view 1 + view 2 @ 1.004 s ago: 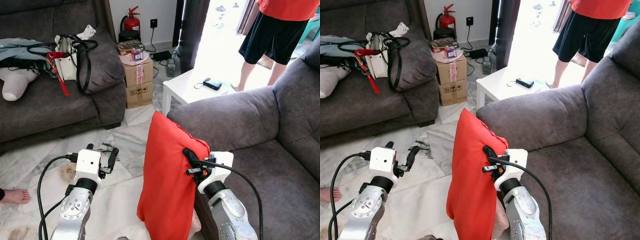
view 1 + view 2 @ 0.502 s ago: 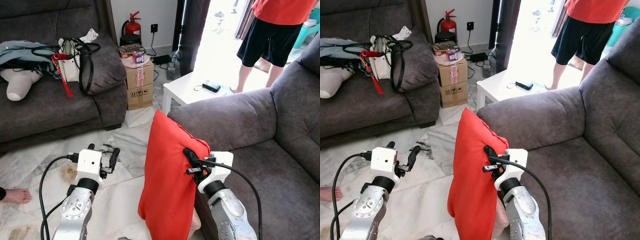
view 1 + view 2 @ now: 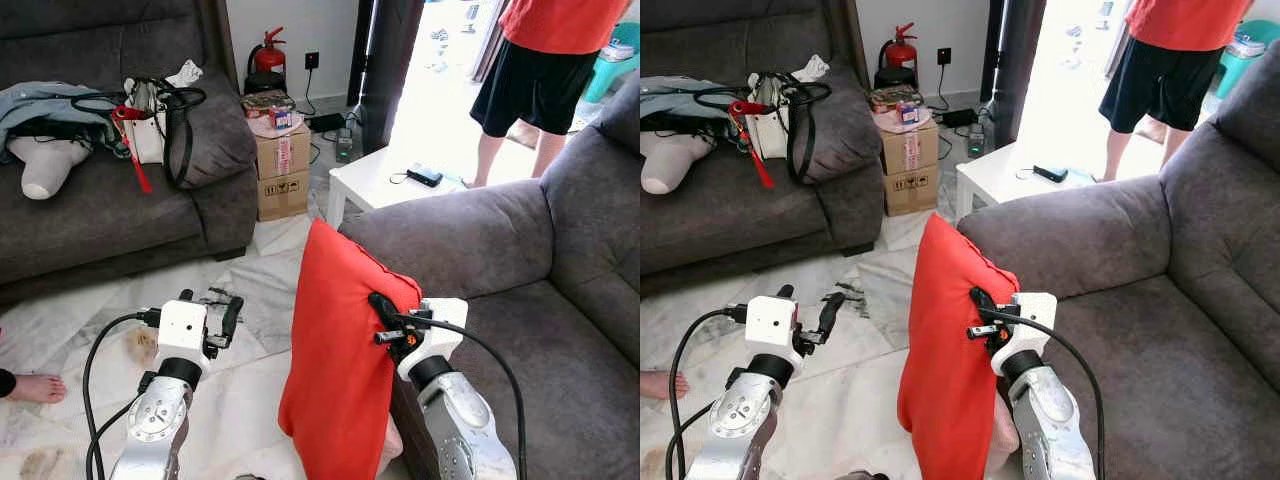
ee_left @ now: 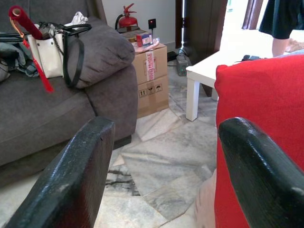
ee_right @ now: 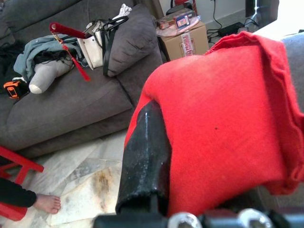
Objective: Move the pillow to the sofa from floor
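Daylight floods through doorway (image 3: 440, 60) (blown-out glare there); room evenly lit, frames sharp, shadows soft.

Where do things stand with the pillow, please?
Right hand shut on the red pillow, held upright beside the sofa arm. Left hand open, free. Pillow not yet on the seat; sofa arm not in the way.

This is a living room in a lived-in home. Two grey fabric sofas stand here, one at upper left (image 3: 100, 210), one at right (image 3: 520, 260), over a pale marble-tile floor (image 3: 90, 330). A white handbag (image 3: 150, 110) and clothes lie on the left sofa. Stacked cardboard boxes (image 3: 280, 165) and a red fire extinguisher (image 3: 268, 58) sit at top centre beside a low white worktop (image 3: 375, 175) (a side table), near a bright doorway where a person (image 3: 545, 75) stands.
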`<state>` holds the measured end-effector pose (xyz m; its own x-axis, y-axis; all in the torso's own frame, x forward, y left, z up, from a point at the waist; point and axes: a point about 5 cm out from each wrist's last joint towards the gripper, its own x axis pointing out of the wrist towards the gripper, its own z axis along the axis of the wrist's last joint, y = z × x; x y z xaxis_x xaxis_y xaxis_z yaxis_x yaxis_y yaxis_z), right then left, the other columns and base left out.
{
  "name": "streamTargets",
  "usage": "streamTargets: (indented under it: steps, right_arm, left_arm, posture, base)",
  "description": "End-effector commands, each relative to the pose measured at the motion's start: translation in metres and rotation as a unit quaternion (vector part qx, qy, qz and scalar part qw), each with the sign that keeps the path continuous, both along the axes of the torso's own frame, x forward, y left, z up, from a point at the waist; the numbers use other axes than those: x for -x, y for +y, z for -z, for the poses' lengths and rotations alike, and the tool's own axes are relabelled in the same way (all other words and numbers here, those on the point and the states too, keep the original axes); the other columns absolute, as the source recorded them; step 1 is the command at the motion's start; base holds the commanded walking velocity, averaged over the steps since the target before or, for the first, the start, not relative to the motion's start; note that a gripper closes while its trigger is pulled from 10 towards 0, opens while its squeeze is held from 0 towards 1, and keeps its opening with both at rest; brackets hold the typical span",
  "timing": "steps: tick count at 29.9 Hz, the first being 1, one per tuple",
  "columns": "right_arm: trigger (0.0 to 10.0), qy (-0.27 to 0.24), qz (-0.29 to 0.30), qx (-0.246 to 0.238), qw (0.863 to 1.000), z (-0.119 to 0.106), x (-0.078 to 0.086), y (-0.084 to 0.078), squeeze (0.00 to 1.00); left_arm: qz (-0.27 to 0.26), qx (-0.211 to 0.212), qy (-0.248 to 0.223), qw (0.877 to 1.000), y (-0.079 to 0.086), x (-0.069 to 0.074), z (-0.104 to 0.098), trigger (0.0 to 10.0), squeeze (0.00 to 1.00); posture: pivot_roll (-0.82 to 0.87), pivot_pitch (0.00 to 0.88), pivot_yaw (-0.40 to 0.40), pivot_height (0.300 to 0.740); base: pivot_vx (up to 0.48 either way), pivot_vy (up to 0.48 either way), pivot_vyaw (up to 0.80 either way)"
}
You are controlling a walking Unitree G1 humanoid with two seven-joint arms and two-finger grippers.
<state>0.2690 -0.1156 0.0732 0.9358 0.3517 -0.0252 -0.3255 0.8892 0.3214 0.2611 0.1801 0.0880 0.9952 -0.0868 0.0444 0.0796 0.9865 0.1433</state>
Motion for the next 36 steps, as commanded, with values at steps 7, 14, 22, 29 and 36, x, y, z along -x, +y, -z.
streamTargets:
  steps: [7, 14, 22, 29, 36]
  right_arm:
    - [10.0, -0.069, 0.004, -0.001, 0.998, -0.0264, -0.0113, 0.0002, 0.00]
    - [10.0, -0.069, 0.001, -0.001, 0.998, -0.0260, -0.0120, 0.0013, 0.00]
    - [10.0, -0.068, -0.001, 0.000, 0.998, -0.0251, -0.0109, 0.0011, 0.00]
    - [10.0, -0.067, -0.003, 0.002, 0.998, -0.0242, -0.0108, 0.0004, 0.00]
    - [10.0, -0.067, -0.005, 0.002, 0.998, -0.0238, -0.0111, 0.0011, 0.00]
  left_arm:
    - [0.005, 0.008, 0.004, 1.000, -0.0027, 0.0006, 0.0033, 10.0, 0.00]
    - [0.011, 0.007, 0.002, 1.000, -0.0039, 0.0008, 0.0031, 10.0, 0.00]
    - [0.014, 0.007, 0.002, 1.000, -0.0051, 0.0020, 0.0039, 10.0, 0.00]
    - [0.017, 0.011, 0.002, 1.000, -0.0075, 0.0029, 0.0051, 10.0, 0.00]
    - [0.021, 0.010, -0.001, 1.000, -0.0079, 0.0016, 0.0045, 10.0, 0.00]
  posture:
    - [0.04, 0.046, -0.080, 0.740]
    - [0.04, 0.038, -0.082, 0.740]
    - [0.04, 0.028, -0.083, 0.740]
    - [0.04, 0.016, -0.086, 0.740]
    - [0.04, 0.004, -0.085, 0.740]
  base:
    - [0.000, 0.000, 0.00]
    - [0.000, 0.000, 0.00]
    - [-0.211, 0.000, 0.00]
    - [-0.283, 0.000, 0.00]
    - [-0.297, 0.000, 0.00]
